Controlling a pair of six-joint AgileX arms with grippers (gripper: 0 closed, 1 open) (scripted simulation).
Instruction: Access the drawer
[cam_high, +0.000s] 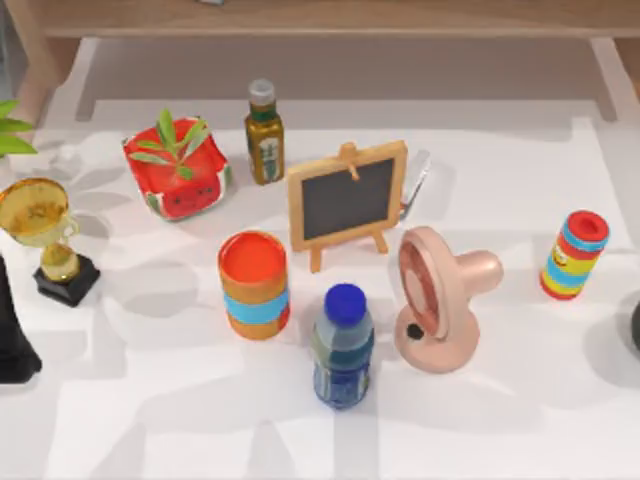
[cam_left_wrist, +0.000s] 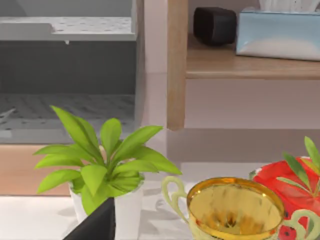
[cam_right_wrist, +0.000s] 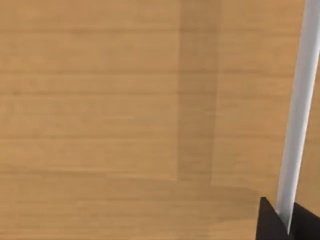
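At the table's left edge the left arm (cam_high: 12, 340) stands parked beside the gold trophy cup (cam_high: 40, 215). The left gripper (cam_left_wrist: 97, 225) shows as a dark tip in front of the leafy green plant in a white pot (cam_left_wrist: 100, 165), and I cannot tell whether it is open or closed. Across the table, from left to right, stand the red watermelon-patterned planter (cam_high: 178, 170), the olive-green glass bottle (cam_high: 264, 135), the orange can with a blue band (cam_high: 255, 285), the small wood-framed chalkboard easel (cam_high: 347, 200), the blue-capped plastic bottle (cam_high: 342, 345), the pink desk fan (cam_high: 440, 300) and the red, yellow and blue striped can (cam_high: 575, 255). The right gripper (cam_right_wrist: 287, 225) is at work, close against a light wooden panel (cam_right_wrist: 100, 100) that I take to be the drawer front. Its dark tip sits right at a slim white bar handle (cam_right_wrist: 297, 115) that runs across the panel. Whether it has closed on the bar cannot be told. Judging from this, the step in hand is securing the handle. To do it well, centre the bar in the pincer and close firmly before any pull. Then draw straight out, square to the panel, since a skewed pull could let the thin bar slip or jam the drawer.
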